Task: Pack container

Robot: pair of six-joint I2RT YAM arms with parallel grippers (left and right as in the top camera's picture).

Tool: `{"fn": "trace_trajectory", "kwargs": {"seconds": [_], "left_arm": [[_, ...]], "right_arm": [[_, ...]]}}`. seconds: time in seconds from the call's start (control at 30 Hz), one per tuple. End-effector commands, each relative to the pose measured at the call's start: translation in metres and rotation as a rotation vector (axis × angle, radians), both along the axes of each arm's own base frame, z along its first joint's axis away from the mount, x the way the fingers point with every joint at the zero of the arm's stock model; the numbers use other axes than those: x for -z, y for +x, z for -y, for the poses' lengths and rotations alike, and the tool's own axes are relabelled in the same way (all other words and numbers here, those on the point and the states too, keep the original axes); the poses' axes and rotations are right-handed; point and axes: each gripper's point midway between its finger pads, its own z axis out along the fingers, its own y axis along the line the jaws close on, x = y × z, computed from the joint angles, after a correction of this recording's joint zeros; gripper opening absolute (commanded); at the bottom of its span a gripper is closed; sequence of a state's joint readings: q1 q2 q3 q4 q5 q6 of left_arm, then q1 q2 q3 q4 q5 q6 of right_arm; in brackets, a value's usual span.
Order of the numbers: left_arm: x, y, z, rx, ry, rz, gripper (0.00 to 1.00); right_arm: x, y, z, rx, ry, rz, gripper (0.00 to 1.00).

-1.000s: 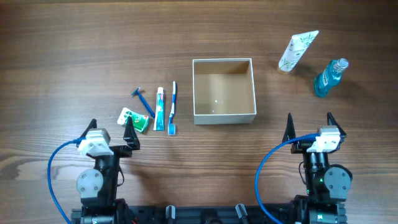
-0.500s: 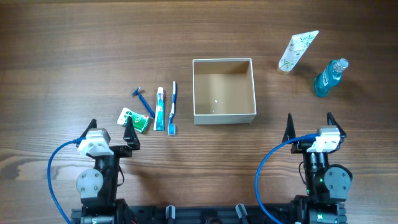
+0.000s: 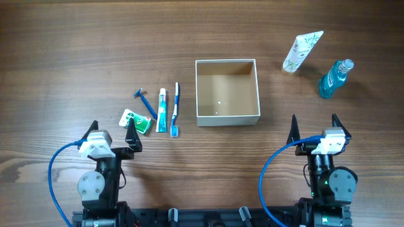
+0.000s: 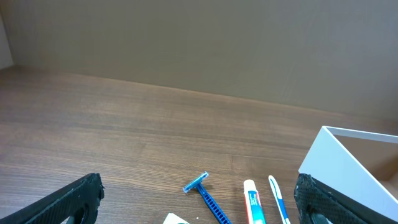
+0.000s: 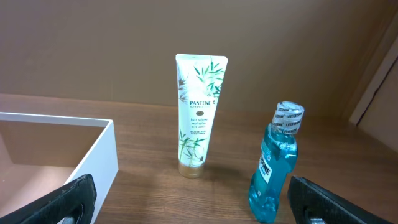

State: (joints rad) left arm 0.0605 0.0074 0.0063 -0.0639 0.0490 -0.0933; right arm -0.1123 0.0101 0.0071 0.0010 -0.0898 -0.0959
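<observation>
The container [image 3: 228, 115], a square white-walled box with a tan floor, sits empty at the table's middle; its wall shows in the left wrist view [image 4: 348, 171] and the right wrist view [image 5: 99, 165]. Left of it lie a blue razor [image 3: 146, 104], a toothpaste tube [image 3: 162, 111], a toothbrush [image 3: 175, 108] and a green-and-white packet [image 3: 136, 120]. At the back right stand a white tube [image 3: 302, 52] and a blue mouthwash bottle [image 3: 334, 78]. My left gripper [image 3: 112, 129] is open near the packet. My right gripper [image 3: 314, 123] is open below the bottle. Both hold nothing.
The razor [image 4: 205, 196], toothpaste tube [image 4: 253, 202] and toothbrush [image 4: 278, 198] lie ahead of the left fingers. The white tube [image 5: 196, 115] and mouthwash bottle [image 5: 277, 165] stand ahead of the right fingers. Blue cables run from both arm bases at the front edge.
</observation>
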Motion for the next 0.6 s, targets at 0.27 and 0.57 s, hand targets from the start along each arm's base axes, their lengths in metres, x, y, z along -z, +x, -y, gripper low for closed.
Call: {"fn": "trace_trajectory", "kwargs": {"seconds": [0.27, 0.57], "left_arm": [[0.0028, -0.0002, -0.0017, -0.013, -0.019, -0.011, 1.0], [0.0028, -0.0002, -0.0015, -0.012, -0.019, -0.011, 1.0]], "right_arm": [[0.0004, 0.0003, -0.0021, -0.013, -0.009, -0.001, 1.0], [-0.0005, 0.0003, -0.0022, -0.014, -0.007, 0.003, 1.0]]}}
